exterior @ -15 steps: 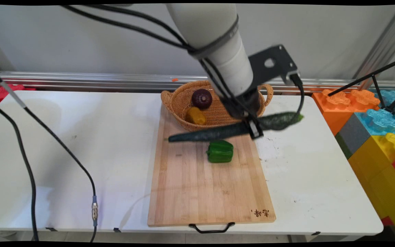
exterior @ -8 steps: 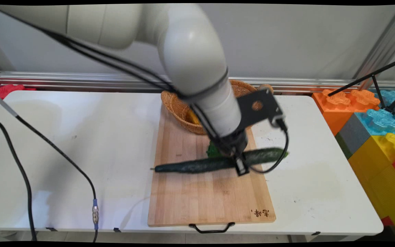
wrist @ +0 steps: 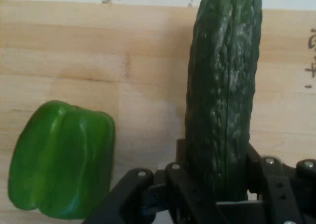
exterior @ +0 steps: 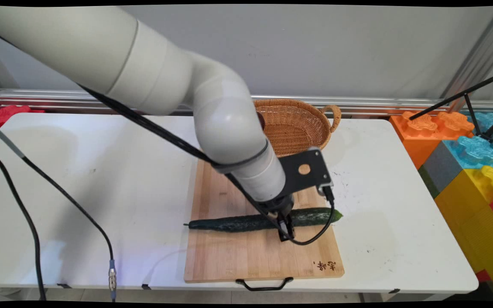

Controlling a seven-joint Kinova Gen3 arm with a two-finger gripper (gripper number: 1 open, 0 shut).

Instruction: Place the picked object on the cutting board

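Note:
A long dark green cucumber [exterior: 238,223] lies crosswise low over the wooden cutting board [exterior: 255,256], its ends reaching past both long edges. My gripper [exterior: 286,226] is shut on the cucumber right of its middle. In the hand view the cucumber [wrist: 224,95] rises from between the fingers, and a green bell pepper [wrist: 61,159] rests on the cutting board [wrist: 98,61] to its left. The arm hides the pepper in the main view.
A wicker basket [exterior: 298,124] stands at the board's far end, partly behind the arm. Large coloured building blocks [exterior: 473,171] are stacked off the table's right side. Black cables [exterior: 37,179] hang over the table's left part.
The gripper has carried the cucumber from in front of the basket toward the near side and down, close to the board. The arm now covers the pepper and the basket's left part.

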